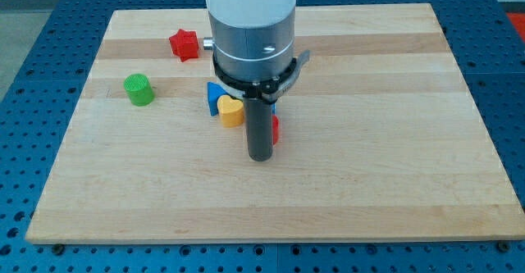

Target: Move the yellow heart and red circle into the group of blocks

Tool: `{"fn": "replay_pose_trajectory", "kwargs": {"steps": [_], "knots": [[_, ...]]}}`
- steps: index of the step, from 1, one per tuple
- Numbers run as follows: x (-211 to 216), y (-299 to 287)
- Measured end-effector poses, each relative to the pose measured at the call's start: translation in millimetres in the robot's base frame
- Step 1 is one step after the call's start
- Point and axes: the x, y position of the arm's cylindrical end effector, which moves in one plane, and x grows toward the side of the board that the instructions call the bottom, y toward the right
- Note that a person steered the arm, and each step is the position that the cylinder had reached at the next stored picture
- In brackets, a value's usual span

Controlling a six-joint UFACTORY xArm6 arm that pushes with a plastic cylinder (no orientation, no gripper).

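My tip [260,156] is resting on the wooden board [394,191], nearest the view's bottom of everything present. I am carrying no claw, only a plain rod, so there is nothing to spread or pinch. A red block [276,129] is showing as a sliver just beside the rod on the view's right (probably the red circle, though mostly hidden). The yellow heart [231,111] is sitting just to the view's upper left of my tip, touching a blue block [215,95] behind it. Another blue piece [273,106] is peeking out behind the rod. Farther off, a green cylinder [139,89] and red star [184,44] are lying well apart, upper left.

Risk: the rod is hiding the red block, so a push could glance off-centre and send it sideways.
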Motion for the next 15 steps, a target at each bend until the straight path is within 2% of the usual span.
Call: {"fn": "replay_pose_trajectory", "kwargs": {"steps": [4, 5, 6, 7, 10, 12, 14, 15], "knots": [[-26.0, 1.4], [-9.9, 2.3], [4.2, 27.9], [-0.8, 53.3], [-47.7, 54.0], [-40.7, 15.1], [-11.3, 27.5], [-10.2, 12.5]]}}
